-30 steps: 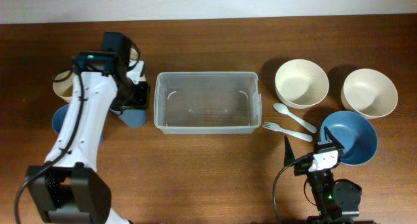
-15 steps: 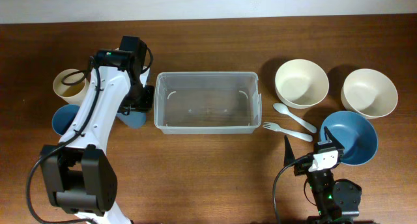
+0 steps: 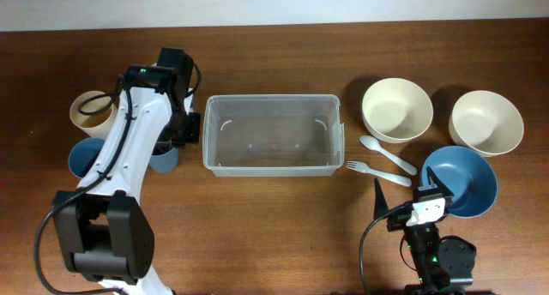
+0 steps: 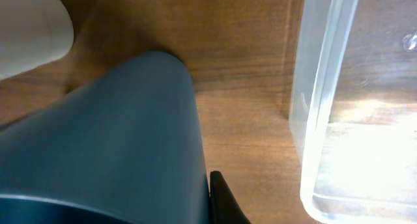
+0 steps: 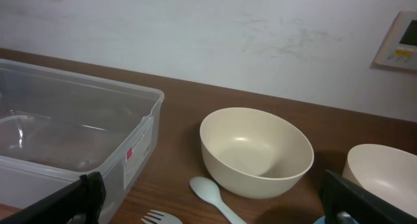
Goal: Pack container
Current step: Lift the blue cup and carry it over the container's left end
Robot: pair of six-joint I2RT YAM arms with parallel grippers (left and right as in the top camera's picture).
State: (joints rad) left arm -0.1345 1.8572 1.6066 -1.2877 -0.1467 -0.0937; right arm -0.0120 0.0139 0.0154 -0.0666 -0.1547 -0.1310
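The clear, see-through container (image 3: 273, 98) stands mid-table with nothing in it; its wall (image 4: 322, 100) shows at the right of the left wrist view. My left gripper (image 3: 174, 143) is just left of it, shut on a blue cup (image 3: 163, 158). The cup (image 4: 111, 139) fills the lower left of the left wrist view. One black finger (image 4: 223, 201) presses its side; the other finger is hidden behind the cup. My right gripper (image 3: 405, 189) stands open near the front right, with nothing between its fingers, above a white fork (image 3: 377, 171) and spoon (image 3: 386, 153).
A cream cup (image 3: 88, 109) and another blue cup (image 3: 81, 158) stand at the far left. Two cream bowls (image 3: 396, 109) (image 3: 486, 122) and a blue bowl (image 3: 463, 179) sit right of the container. The table's front edge is close to the right arm.
The left arm moved only slightly, and its gripper closed on the blue cup. The cup has shifted slightly left. The right arm has not moved.
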